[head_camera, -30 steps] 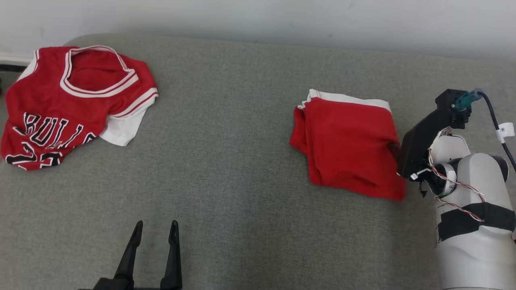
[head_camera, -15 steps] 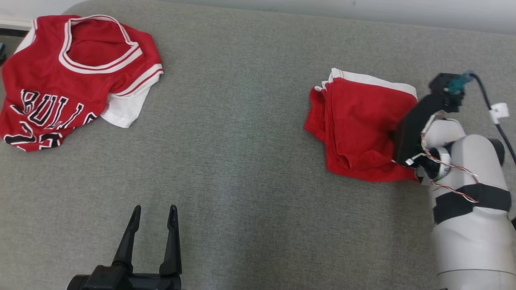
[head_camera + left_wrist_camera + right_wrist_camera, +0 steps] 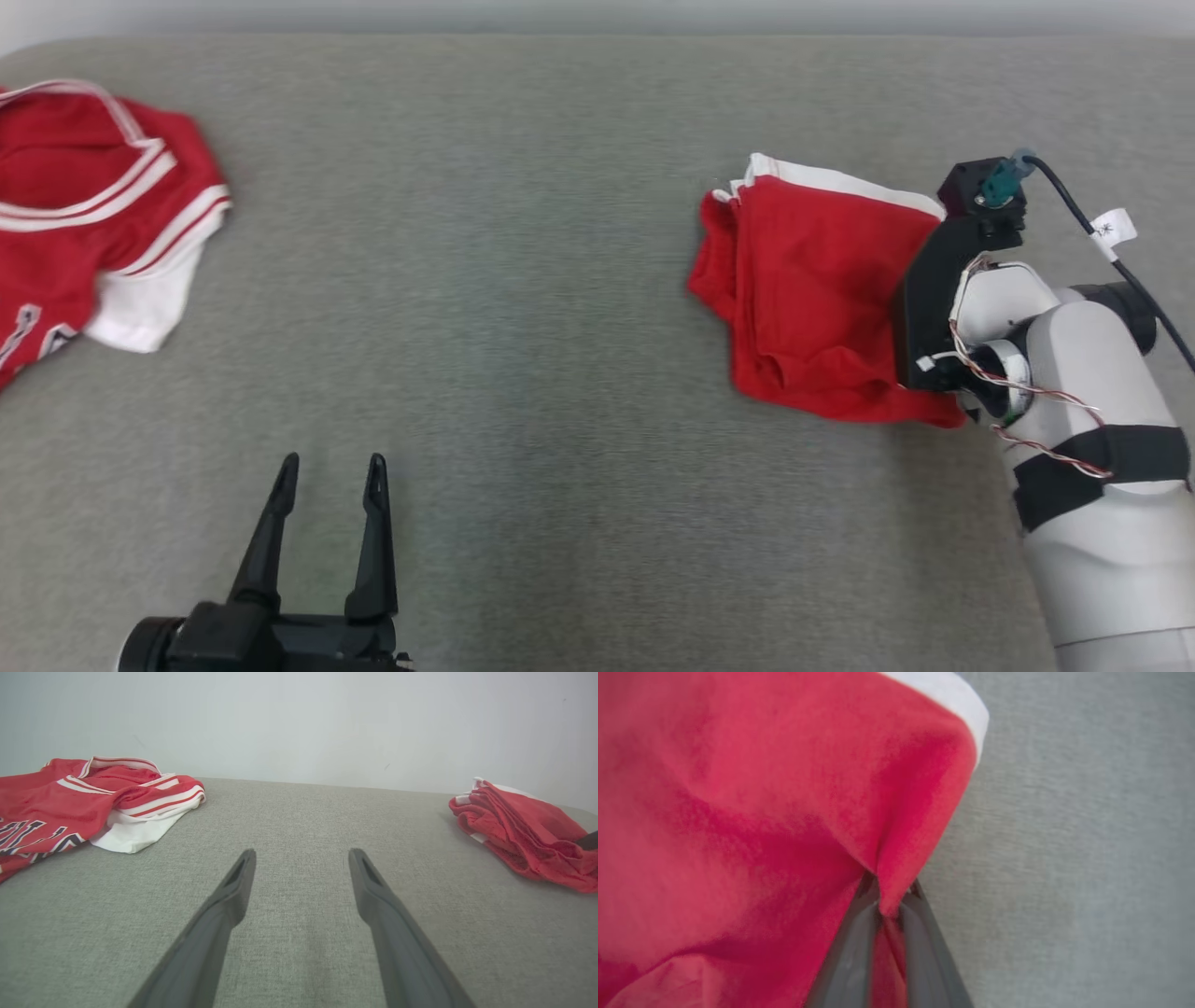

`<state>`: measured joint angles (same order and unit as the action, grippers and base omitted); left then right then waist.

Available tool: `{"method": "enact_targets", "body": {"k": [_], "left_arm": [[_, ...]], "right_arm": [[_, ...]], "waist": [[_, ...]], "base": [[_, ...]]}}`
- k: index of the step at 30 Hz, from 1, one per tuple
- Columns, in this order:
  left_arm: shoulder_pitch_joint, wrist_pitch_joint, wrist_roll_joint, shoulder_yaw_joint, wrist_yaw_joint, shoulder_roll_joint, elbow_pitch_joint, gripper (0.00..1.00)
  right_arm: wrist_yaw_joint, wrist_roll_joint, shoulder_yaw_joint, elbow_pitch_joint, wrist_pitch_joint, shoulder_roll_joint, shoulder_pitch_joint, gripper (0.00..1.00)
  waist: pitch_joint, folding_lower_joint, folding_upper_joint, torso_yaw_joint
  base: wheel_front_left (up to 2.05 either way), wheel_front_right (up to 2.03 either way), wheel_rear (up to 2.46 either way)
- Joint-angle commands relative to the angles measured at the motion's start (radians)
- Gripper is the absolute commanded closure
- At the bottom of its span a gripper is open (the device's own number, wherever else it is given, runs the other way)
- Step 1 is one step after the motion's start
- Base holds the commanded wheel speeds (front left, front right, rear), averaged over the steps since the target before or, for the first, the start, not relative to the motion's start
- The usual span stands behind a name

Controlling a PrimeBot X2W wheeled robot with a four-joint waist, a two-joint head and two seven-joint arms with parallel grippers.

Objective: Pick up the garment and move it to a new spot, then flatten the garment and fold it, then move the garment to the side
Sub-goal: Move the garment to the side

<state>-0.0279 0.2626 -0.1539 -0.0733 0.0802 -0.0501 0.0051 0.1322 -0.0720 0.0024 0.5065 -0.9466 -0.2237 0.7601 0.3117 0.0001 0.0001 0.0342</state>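
Newly closed right jaws pinch the folded red, white-trimmed garment (image 3: 812, 299); left jaws spread.

The left gripper (image 3: 301, 854) hangs low over a grey fabric-covered bench (image 3: 299, 812), its two dark fingers spread wide. A red jersey (image 3: 70, 802) with white trim and black lettering lies crumpled at the far left edge, and a folded red garment (image 3: 518, 830) sits at the far right edge, below a pale wall (image 3: 299, 718).

The jersey (image 3: 65, 243) runs off the head view's left edge, its lettering cut short; tips of the right gripper (image 3: 888, 907) lie buried in the garment (image 3: 812, 299).
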Motion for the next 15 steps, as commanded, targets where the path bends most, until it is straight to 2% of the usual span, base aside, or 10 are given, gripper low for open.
{"method": "enact_targets", "body": {"k": [1,5,9,12,15], "left_arm": [[-0.014,0.003,0.013,0.006,0.006,-0.001,-0.006,0.00],[-0.025,0.003,0.028,0.024,0.014,-0.011,-0.026,0.00],[-0.045,0.003,0.049,0.036,0.024,-0.023,-0.067,0.00],[-0.054,0.003,0.063,0.038,0.028,-0.037,-0.092,0.00],[-0.064,0.003,0.080,0.023,0.033,-0.058,-0.112,0.00]], "right_arm": [[-0.002,-0.010,0.016,-0.006,-0.005,-0.014,-0.012,1.00],[-0.002,-0.040,0.097,-0.031,-0.020,-0.088,-0.012,1.00],[-0.002,-0.021,0.150,-0.037,0.008,-0.185,-0.001,1.00],[-0.002,-0.005,0.152,-0.020,0.046,-0.226,0.007,1.00],[-0.002,0.009,0.138,0.010,0.130,-0.270,0.022,1.00]], "waist": [[0.009,-0.0001,-0.0001,-0.095],[0.035,-0.0001,-0.0001,-0.179],[0.072,-0.0001,-0.0001,-0.244],[0.101,-0.0001,-0.0001,-0.285],[0.132,-0.0001,-0.0001,-0.317]], "base": [[0.00,0.00,0.00],[0.00,0.00,0.00],[0.00,0.00,0.00],[0.00,0.00,0.00],[0.00,0.00,0.00]]}}
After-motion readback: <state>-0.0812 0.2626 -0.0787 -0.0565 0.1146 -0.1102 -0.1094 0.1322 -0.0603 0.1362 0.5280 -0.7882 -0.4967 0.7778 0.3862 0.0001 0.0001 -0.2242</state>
